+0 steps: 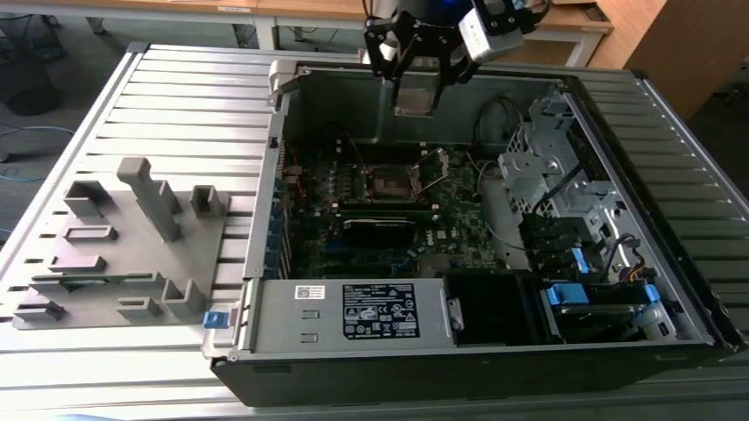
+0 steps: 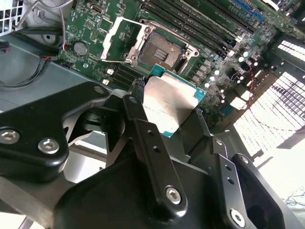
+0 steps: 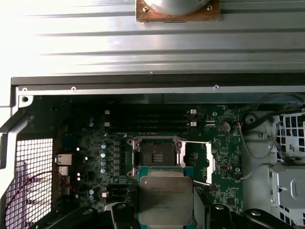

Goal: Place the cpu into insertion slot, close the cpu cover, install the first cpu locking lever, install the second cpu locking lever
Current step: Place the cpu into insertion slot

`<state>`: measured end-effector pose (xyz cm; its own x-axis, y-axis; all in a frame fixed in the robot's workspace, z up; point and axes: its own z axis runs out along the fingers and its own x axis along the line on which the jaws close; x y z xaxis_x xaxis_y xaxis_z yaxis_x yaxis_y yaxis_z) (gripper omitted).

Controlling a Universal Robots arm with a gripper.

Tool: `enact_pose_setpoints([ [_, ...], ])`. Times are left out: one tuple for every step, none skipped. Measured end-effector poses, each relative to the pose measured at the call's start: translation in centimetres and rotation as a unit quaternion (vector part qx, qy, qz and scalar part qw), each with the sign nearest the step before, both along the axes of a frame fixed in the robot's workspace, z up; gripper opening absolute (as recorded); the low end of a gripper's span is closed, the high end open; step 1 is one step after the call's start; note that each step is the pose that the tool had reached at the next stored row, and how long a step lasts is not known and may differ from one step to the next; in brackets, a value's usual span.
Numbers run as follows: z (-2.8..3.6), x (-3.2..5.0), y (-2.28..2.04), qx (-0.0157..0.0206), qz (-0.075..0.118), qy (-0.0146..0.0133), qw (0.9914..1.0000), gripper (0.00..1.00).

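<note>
Claw (image 1: 417, 101) with cpu (image 3: 165, 200) over case (image 1: 468, 373); slatted table (image 1: 188, 96), wooden desks (image 1: 304, 7)

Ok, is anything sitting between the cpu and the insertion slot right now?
Nothing visible. The claw holds the cpu above the bare insertion slot, and the cpu cover stands open to one side of it.

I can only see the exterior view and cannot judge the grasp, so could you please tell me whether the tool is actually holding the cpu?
Observer: Yes. In the second wrist view the tool grips the cpu between its fingers, metal top showing.
Operator: Thank you. Is the insertion slot free?
Observer: Yes, in the first wrist view the insertion slot is empty.
Operator: And the cpu cover?
Observer: The cpu cover is swung open beside the slot.
</note>
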<state>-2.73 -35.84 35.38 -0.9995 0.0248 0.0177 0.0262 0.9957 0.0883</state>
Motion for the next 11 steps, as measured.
enact_pose_setpoints([
  [-0.18, 0.0, 0.0, 0.0, 0.0, -0.0002, 1.0, 0.54],
  [-0.34, 0.0, 0.0, -0.0001, 0.0, -0.0003, 1.0, 0.54],
  [-0.51, 0.0, 0.0, -0.0002, 0.0, -0.0005, 1.0, 0.54],
  [-0.68, 0.0, 0.0, -0.0003, 0.0, -0.0006, 1.0, 0.54],
  [-0.87, 0.0, 0.0, -0.0002, 0.0, -0.0008, 1.0, 0.54],
  [-1.05, 0.0, 0.0, -0.0002, 0.0, -0.001, 1.0, 0.54],
  [-1.24, 0.0, 0.0, -0.0002, 0.0, -0.0011, 1.0, 0.54],
  [-1.37, 0.0, 0.0, -0.0002, 0.0, -0.0013, 1.0, 0.54],
  [-1.45, 0.0, 0.0, -0.0003, 0.0, -0.0013, 1.0, 0.54],
  [-1.46, 0.0, 0.0, -0.0004, 0.0, -0.0013, 1.0, 0.54],
  [-1.46, 0.0, 0.0, -0.0004, 0.0, -0.0012, 1.0, 0.54],
])
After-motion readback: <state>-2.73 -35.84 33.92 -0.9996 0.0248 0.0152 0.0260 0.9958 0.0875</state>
